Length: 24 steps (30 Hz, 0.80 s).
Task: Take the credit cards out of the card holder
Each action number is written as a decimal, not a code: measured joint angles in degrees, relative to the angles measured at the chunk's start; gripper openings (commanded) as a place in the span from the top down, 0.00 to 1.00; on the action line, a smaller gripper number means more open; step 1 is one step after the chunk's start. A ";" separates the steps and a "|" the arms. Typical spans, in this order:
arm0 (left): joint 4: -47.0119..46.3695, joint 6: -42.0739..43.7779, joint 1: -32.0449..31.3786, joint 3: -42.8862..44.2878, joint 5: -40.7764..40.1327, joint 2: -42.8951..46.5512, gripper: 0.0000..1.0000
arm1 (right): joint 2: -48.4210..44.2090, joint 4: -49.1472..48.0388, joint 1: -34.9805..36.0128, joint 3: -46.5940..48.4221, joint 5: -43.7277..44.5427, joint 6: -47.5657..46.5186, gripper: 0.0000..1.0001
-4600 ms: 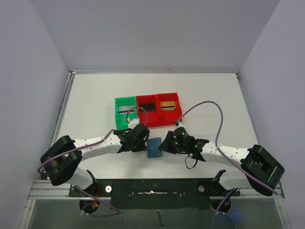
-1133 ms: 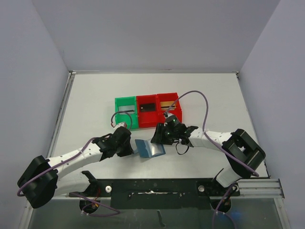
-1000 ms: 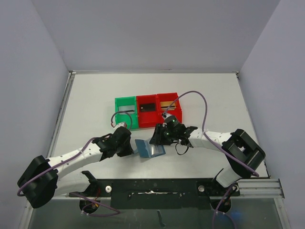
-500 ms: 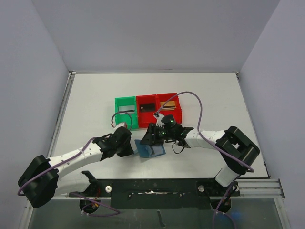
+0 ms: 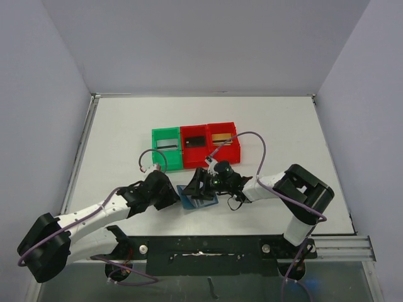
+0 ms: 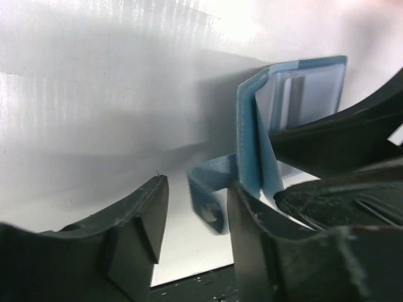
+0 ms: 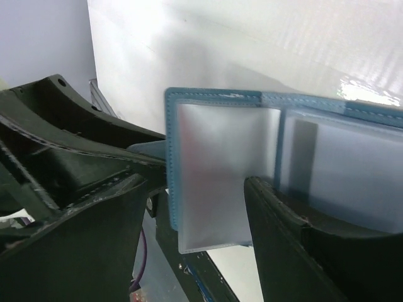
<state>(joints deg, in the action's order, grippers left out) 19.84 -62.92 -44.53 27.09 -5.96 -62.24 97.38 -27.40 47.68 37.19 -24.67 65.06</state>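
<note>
The blue card holder lies spread open on the white table in front of the bins. In the left wrist view it stands partly folded, with a blue flap hanging between my fingers. My left gripper is open at its left edge, and the flap rests against one finger. Coming from the right, my right gripper is open over the holder. A frosted clear pocket panel sits between its fingers. Credit cards lie in the bins: a grey one, a dark one and a gold one.
A green bin and two red bins stand in a row just behind the holder. The arm's purple cable loops over the right bin. The black base rail runs along the near edge.
My left gripper has opened and let go of the holder's edge, and that arm has drawn back a little. My right gripper has slid left over the holder and opened wider.
</note>
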 measured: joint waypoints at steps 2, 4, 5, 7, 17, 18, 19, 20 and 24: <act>-0.83 -1.31 0.11 -0.50 0.07 1.18 0.49 | 0.00 -1.81 -0.02 -1.55 0.66 1.57 0.35; -1.99 -2.67 0.20 -1.27 0.07 2.45 0.44 | 0.00 -3.02 -0.09 -2.75 1.33 2.78 0.35; -2.69 -3.28 0.28 -1.75 0.09 3.06 0.42 | -0.02 -3.72 -0.13 -3.28 1.60 3.41 0.35; -3.98 -4.59 0.39 -2.82 0.20 4.17 0.41 | -0.02 -4.44 -0.13 -3.58 1.84 4.17 0.35; -7.45 -9.70 0.52 -6.14 0.22 6.78 0.41 | -0.22 -5.92 0.07 -4.33 2.82 3.91 0.33; -7.43 -9.94 0.55 -6.14 0.20 6.84 0.41 | -0.39 -5.88 0.17 -4.33 2.99 3.54 0.32; -7.37 -10.14 0.59 -6.14 0.09 6.88 0.41 | -0.66 -5.84 0.39 -4.33 3.26 2.97 0.31; -7.21 -10.27 0.66 -6.14 -0.07 6.95 0.41 | -1.01 -5.68 0.66 -4.31 3.39 2.49 0.31; -5.99 -10.49 0.76 -5.99 -1.27 7.39 0.41 | -3.04 -4.96 1.95 -4.31 4.17 0.72 0.34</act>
<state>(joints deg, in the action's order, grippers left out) 13.85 -73.41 -43.77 21.10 -7.22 -54.85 94.35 -32.36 49.63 32.88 -20.49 65.78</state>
